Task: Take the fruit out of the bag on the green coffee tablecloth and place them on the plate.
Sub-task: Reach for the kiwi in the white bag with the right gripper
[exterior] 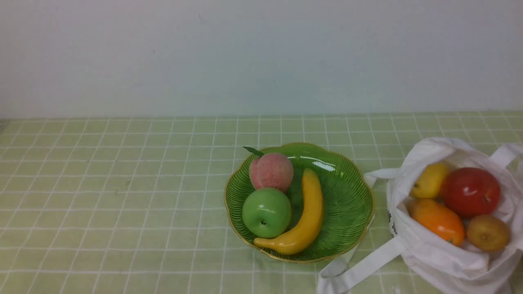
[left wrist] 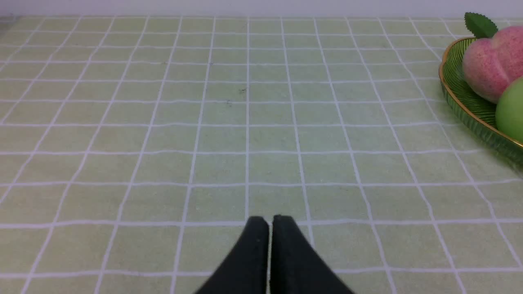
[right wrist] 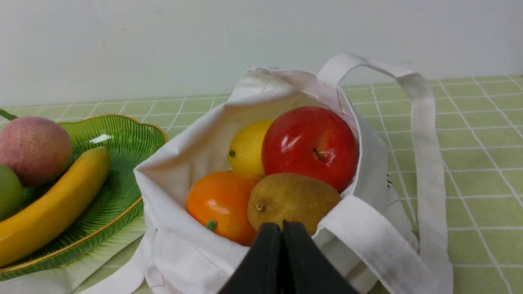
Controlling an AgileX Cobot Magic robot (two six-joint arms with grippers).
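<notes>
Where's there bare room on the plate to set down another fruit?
On the plate, the right half is bare, between the banana and the rim nearest the bag. The left half is crowded: peach, green apple and banana lie close together.

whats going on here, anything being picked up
Nothing is being held. The red apple, lemon, mango and kiwi sit in the bag beside the plate, which holds a peach, green apple and banana. The right tool is shut, facing the bag; the left tool is shut over the tablecloth.
</notes>
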